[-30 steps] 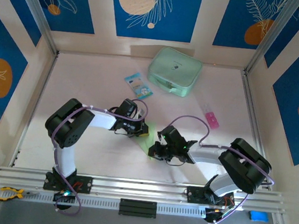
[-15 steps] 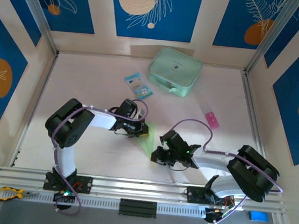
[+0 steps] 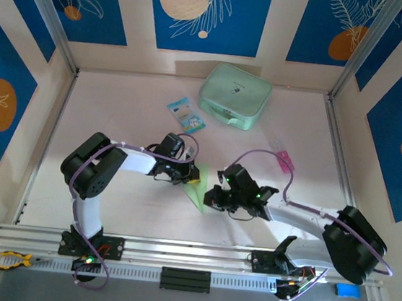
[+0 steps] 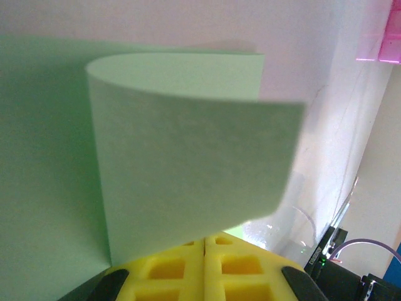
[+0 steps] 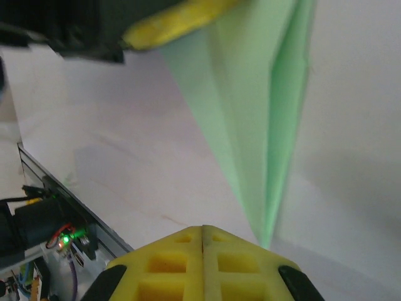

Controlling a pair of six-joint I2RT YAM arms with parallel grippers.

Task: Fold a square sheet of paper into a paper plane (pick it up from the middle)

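Here, left pincer (image 4: 204, 241) clamped on curled paper (image 4: 188, 157), right pincer (image 5: 202, 229) closed beside its creased point.

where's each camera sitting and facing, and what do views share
Top external: above and behind the arms, looking down at the table; both arms show.
Left wrist: on that wrist, looking past the shut left gripper at curled paper.
Right wrist: on that wrist, looking past the shut right gripper at the paper's point.
Shared: the paper, in all three.
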